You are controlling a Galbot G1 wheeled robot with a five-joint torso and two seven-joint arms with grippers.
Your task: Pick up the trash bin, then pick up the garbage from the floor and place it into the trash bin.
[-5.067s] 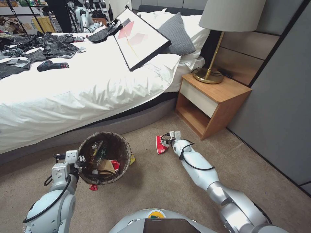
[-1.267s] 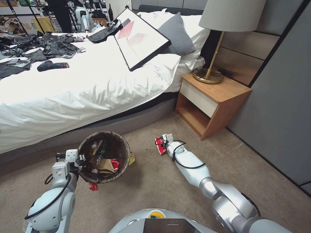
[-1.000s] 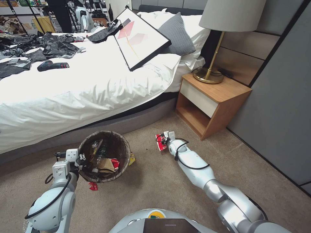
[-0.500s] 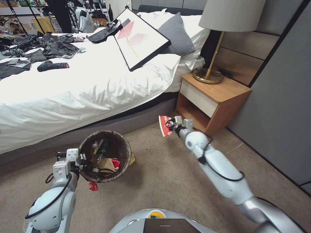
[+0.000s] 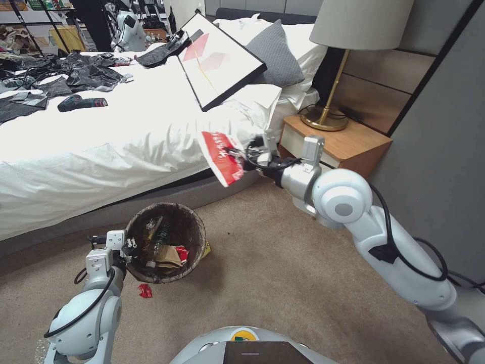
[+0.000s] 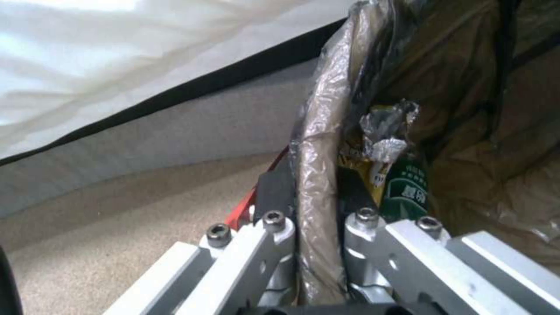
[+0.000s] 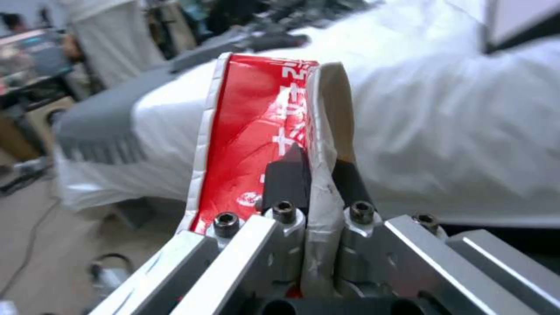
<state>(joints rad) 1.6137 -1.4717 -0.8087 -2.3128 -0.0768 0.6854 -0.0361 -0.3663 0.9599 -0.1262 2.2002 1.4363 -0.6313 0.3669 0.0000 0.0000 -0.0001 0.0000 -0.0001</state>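
The trash bin (image 5: 194,230), lined with a dark bag, hangs just above the carpet beside the bed. My left gripper (image 5: 129,247) is shut on its near-left rim (image 6: 318,183), one finger inside and one outside. Inside lie a brown paper bag, wrappers and a green-labelled bottle (image 6: 411,192). High up, to the right of the bin, my right gripper (image 5: 242,154) is shut on a red-white wrapper (image 5: 221,156), seen folded between the fingers as the red-white wrapper (image 7: 262,131) in the right wrist view. A small red wrapper (image 5: 145,290) lies on the carpet by the bin, and a yellow wrapper (image 5: 207,247) pokes out at its right side.
The bed (image 5: 126,136) with a white sheet runs along the back, a framed picture (image 5: 217,60) leaning on it. A wooden nightstand (image 5: 353,146) with a lamp (image 5: 328,101) stands at the right, next to a grey wall. Open carpet (image 5: 262,273) lies in front.
My right arm has lifted the red-white wrapper off the carpet, up and leftward, nearer the bin. The left gripper keeps its hold on the bin, which has barely shifted.
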